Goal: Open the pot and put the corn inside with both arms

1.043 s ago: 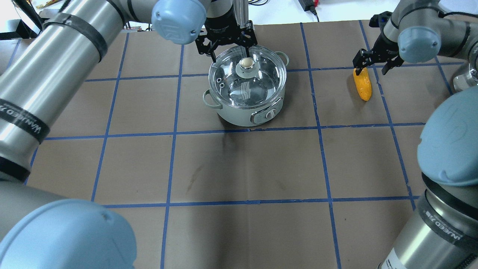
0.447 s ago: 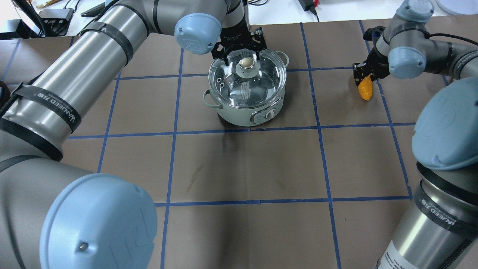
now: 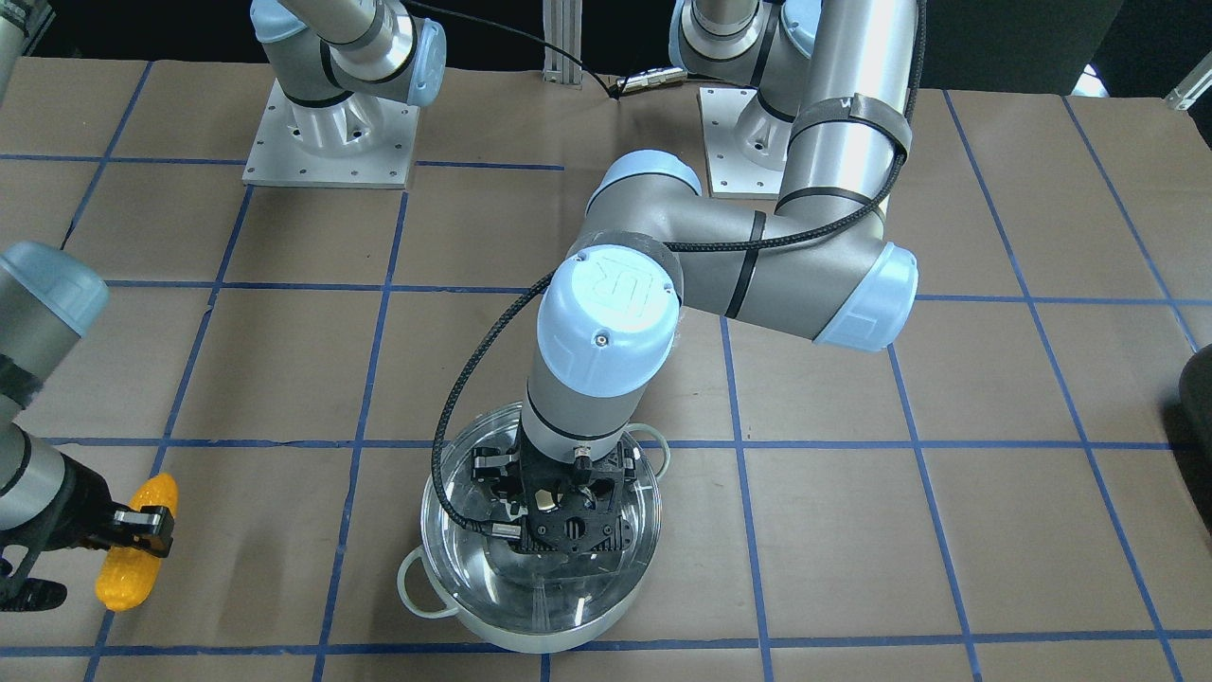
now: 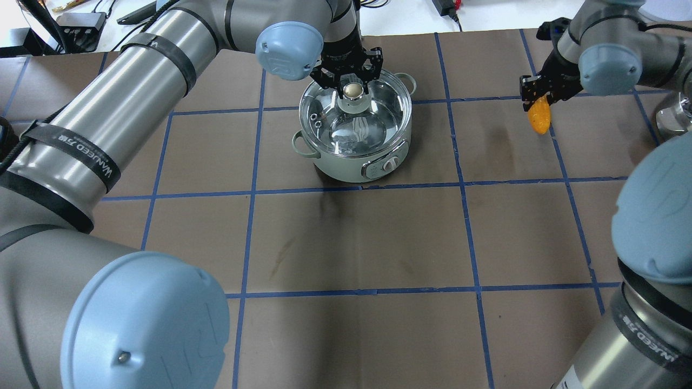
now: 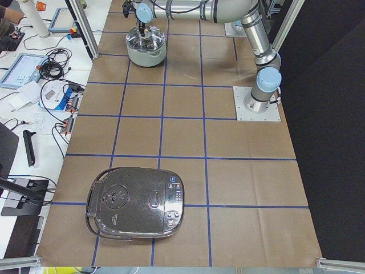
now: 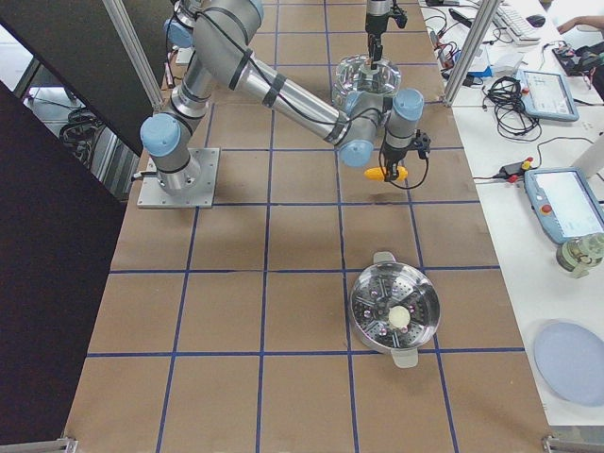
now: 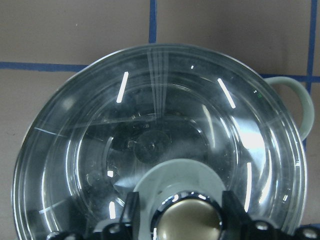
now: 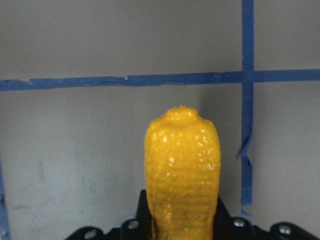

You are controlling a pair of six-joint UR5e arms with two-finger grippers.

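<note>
The pot stands at the table's far middle with its clear glass lid on. My left gripper is down on the lid, its fingers closing in on either side of the cream knob. The pot also shows in the front view. My right gripper is shut on the middle of the yellow-orange corn and holds it just above the table at the far right. The corn's tip points away in the right wrist view and it shows in the front view.
A second steel pot with no lid sits on the table's right part. A dark rice cooker sits on the left part. Blue tape lines grid the brown table. The left arm's elbow reaches over the table's middle.
My left gripper has come down over the lid and its fingers are closing in on the knob. My right gripper has shut on the corn and raised it off the table.
</note>
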